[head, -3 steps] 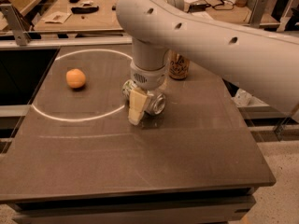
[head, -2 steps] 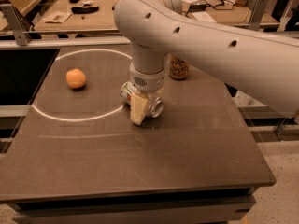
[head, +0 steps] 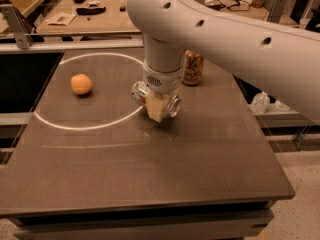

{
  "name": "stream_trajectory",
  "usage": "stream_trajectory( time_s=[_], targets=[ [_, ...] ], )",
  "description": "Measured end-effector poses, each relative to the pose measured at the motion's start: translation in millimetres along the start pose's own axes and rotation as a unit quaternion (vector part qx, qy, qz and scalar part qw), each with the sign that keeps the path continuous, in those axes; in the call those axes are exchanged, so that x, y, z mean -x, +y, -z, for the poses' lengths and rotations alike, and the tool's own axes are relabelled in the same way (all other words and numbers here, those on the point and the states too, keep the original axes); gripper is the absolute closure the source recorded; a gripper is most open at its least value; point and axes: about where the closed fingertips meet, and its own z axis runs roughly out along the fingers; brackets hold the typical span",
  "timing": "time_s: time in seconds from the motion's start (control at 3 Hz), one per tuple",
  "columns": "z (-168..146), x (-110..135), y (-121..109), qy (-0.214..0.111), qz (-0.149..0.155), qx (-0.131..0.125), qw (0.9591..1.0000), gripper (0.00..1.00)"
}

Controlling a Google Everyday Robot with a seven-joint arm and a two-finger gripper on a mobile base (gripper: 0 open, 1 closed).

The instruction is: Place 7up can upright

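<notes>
My gripper (head: 156, 105) is at the middle of the dark table (head: 150, 174), pointing down from the big white arm. It is shut on the 7up can (head: 173, 105), which lies on its side between the fingers. The can's silver ends stick out to the left and right of the cream fingertip (head: 155, 109). The can hangs just above the tabletop, with its shadow below it. Its lettering is hidden by the gripper.
An orange (head: 81, 83) lies at the left inside a white circle line (head: 75, 125) on the table. A brown-orange can (head: 192, 69) stands upright behind the gripper. Benches with clutter stand beyond the table's far edge. The floor drops off at the right.
The gripper with the can has shifted slightly to the right and lifted a little. The orange and the brown-orange can have not moved.
</notes>
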Motion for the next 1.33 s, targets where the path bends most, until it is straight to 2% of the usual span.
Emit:
stream_trajectory(
  time_s=[0.33,0.67,1.0,1.33],
  targets=[
    [31.1,-8.8,-8.3,-0.036,-0.002,0.002,0.9993,1.0],
    [57.4,-21.2,-18.5,-0.096,0.001,0.032,0.9948,1.0],
    [63.5,-41.9,-29.9,-0.178,0.016,0.092,0.9795,1.0],
    [66.5,-60.9,-27.9,-0.266,0.045,0.15,0.9512,1.0]
  ],
)
